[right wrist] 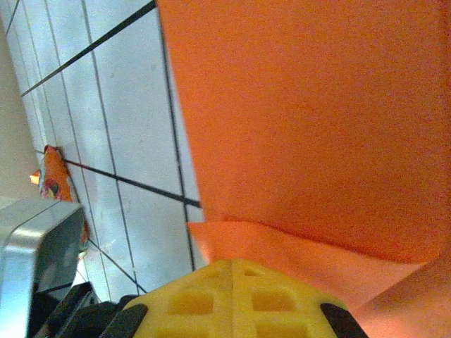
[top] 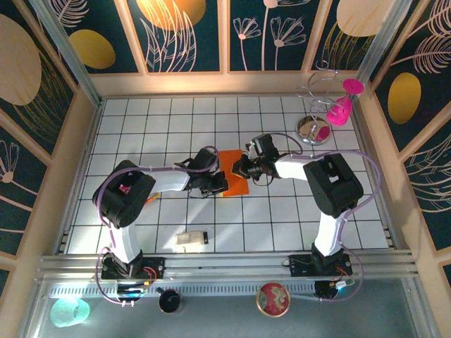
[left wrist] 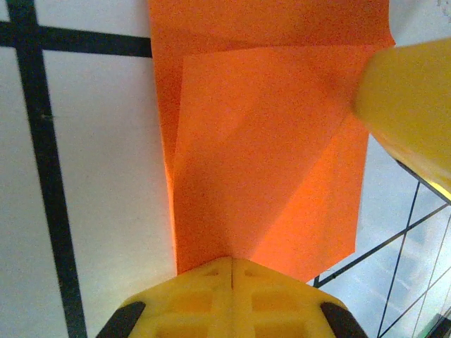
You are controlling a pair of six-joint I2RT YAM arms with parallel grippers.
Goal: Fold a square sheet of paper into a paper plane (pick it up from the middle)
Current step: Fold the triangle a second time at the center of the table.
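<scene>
Partly folded orange square sheet of paper [top: 237, 184] lies mid-frame on the worktop [top: 282, 218], long axis running top to bottom. Left tool [top: 213, 184] sits closed at its lower-left edge and right tool [top: 243, 167] closed at its upper-right, both equally near

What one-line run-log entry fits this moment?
stage: mid-fold | paper: orange, creased, on table | left hand: shut, tip at paper | right hand: shut, tip at paper

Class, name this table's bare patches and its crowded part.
Free: white tiled table's far-left tiles by the back wall; near tiles between small beige block and right arm's base. Crowded: centre, left end effector and right end effector at folded orange paper sheet.
</scene>
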